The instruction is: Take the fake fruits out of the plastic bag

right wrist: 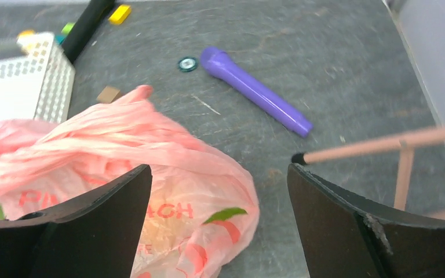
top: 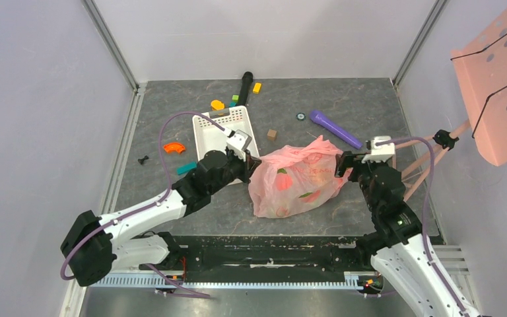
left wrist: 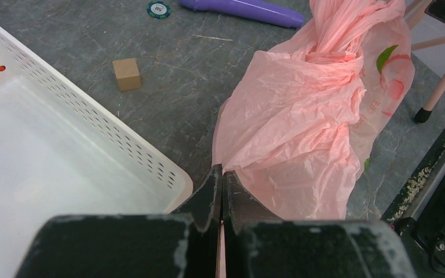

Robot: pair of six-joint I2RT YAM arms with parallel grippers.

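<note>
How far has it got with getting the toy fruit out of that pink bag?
Early on. Done: the left gripper is clamped on an edge of the pink bag beside the white basket. In hand: the right gripper hangs open at the bag's other side, gripping nothing. Left: nearly everything; the bag lies bunched and bulging, and I see no fruit clearly out of it.

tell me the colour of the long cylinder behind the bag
Purple plastic cylinder; clearest in the right wrist view.

Plastic bag (top: 297,178) contents obscured by crinkled film; fake fruits indiscernible. White basket (left wrist: 121,145) cropped by left-wrist view's edge.
</note>
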